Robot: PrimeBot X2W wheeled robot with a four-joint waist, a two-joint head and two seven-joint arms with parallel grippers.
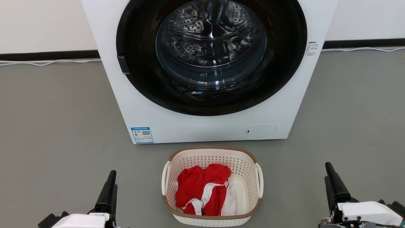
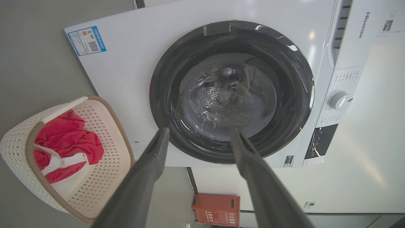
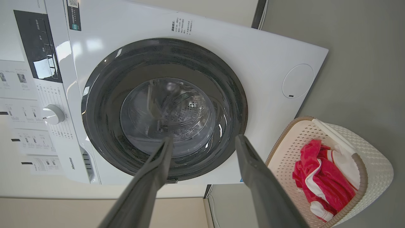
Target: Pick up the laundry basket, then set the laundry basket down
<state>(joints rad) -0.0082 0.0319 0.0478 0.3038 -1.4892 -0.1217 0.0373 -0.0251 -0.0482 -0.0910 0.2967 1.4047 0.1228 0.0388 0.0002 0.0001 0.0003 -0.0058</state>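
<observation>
A cream perforated plastic laundry basket (image 1: 211, 148) with a brown woven-look rim, holding red-and-white cloth (image 1: 202, 186), sits on grey floor (image 1: 57, 126), with a white front-loading washer (image 1: 164, 120) just behind it and the left gripper (image 2: 198, 133) and right gripper (image 3: 204, 139) well off either side, fingers parted, gripping nothing.

Left gripper (image 2: 200, 130) fingers spread, empty — washer (image 2: 133, 63) ahead; laundry basket (image 2: 15, 148) near it — red garment (image 2: 68, 139) inside.
</observation>
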